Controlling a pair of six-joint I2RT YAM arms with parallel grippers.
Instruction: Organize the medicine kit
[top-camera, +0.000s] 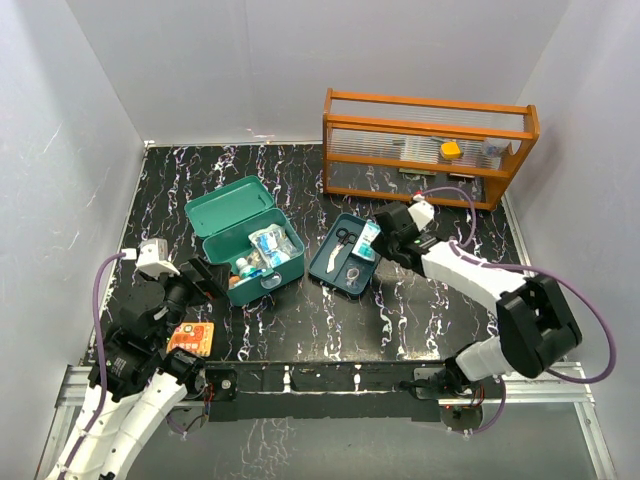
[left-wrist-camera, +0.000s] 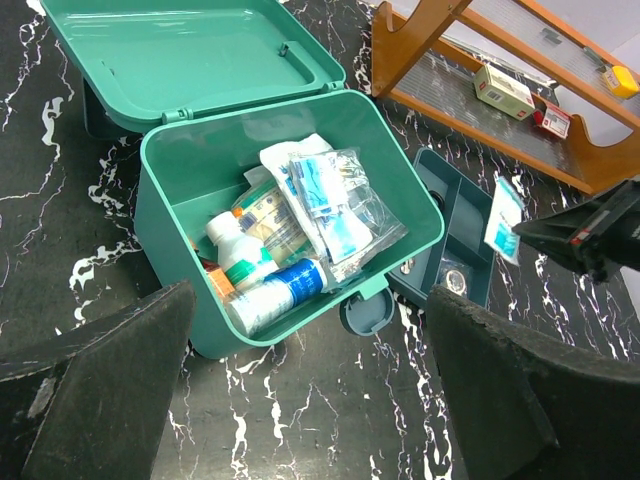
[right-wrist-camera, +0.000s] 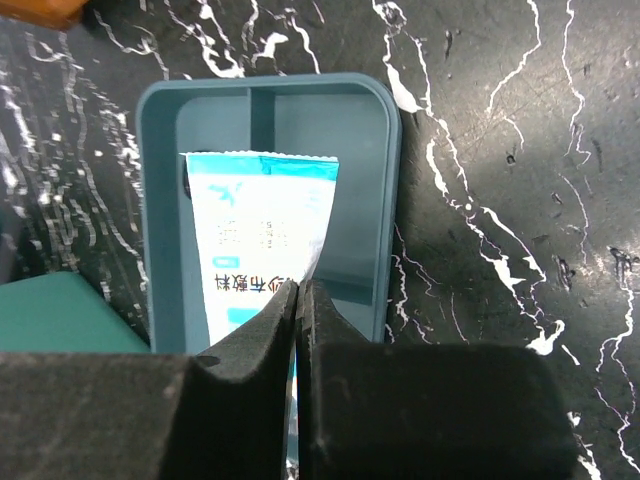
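Top external view, left to right: the left tool (top-camera: 200, 278) hangs wide open and empty over the black white-veined counter (top-camera: 300, 325), just left of the teal-green rounded plastic medicine box (top-camera: 268, 286), whose hinged lid is thrown back. Close beside the box on its right lies the matching teal divided insert tray (top-camera: 352, 290), with a small pair of scissors (top-camera: 343, 238) in one compartment. The right tool (top-camera: 385, 240) is over the tray's right end. The orange wooden slatted rack (top-camera: 430, 103) stands at the counter's far right corner.

Left wrist view looks closest into the box: a white bottle (left-wrist-camera: 228, 245), a blue-and-white tube (left-wrist-camera: 280, 295) and clear-wrapped packets (left-wrist-camera: 330, 200) lie piled loosely.

Right wrist view alone settles the grip. The right tool's jaws are pinched tight on the lower edge of a white and teal paper sachet (right-wrist-camera: 262, 225), which hangs over an end compartment of the tray. Whether it touches the tray floor I cannot tell.
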